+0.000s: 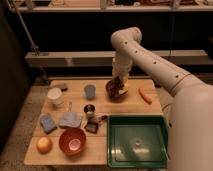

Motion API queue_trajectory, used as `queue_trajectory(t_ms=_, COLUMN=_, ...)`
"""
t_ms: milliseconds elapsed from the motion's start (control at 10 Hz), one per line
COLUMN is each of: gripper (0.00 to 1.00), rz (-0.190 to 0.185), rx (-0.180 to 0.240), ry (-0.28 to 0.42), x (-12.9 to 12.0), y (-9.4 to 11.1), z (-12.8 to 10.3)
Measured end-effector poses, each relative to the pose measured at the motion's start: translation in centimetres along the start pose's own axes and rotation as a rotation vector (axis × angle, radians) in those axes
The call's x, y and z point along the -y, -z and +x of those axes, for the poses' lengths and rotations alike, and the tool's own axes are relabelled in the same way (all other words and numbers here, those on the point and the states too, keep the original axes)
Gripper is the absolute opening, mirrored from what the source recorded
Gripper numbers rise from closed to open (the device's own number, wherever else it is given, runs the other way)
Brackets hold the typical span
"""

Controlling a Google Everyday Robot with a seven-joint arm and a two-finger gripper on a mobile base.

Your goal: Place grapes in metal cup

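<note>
Claw pressed together, pinching the grapes low over the back of the surface. I see the metal cup standing apart, forward and left of the bunch, with the blue-grey tumbler behind it. An orange carrot lies just right of the grapes; a green tray sits in front.

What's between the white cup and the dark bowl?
The blue tumbler stands between the white cup and dark bowl, in the camera view. The gripper is shut, over that bowl.
</note>
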Motion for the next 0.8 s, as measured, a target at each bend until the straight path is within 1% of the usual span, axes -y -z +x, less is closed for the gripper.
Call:
queue_trajectory(t_ms=100, gripper=0.00, rz=0.002, rx=0.008, ry=0.011, x=0.3, y=-0.1, z=-0.6)
queue_trajectory(t_ms=300, gripper=0.00, rz=0.025, rx=0.048, ry=0.065, x=1.4, y=0.0, z=-2.7)
queue_trajectory(t_ms=400, gripper=0.00, rz=0.033, rx=0.059, ry=0.083, x=1.6, y=0.0, z=-3.3)
queue_trajectory(t_ms=600, gripper=0.00, rz=0.057, rx=0.103, ry=0.132, x=1.9, y=0.3, z=-4.7)
queue_trajectory(t_ms=800, gripper=0.00, rz=0.070, rx=0.116, ry=0.162, x=2.1, y=0.5, z=-5.8)
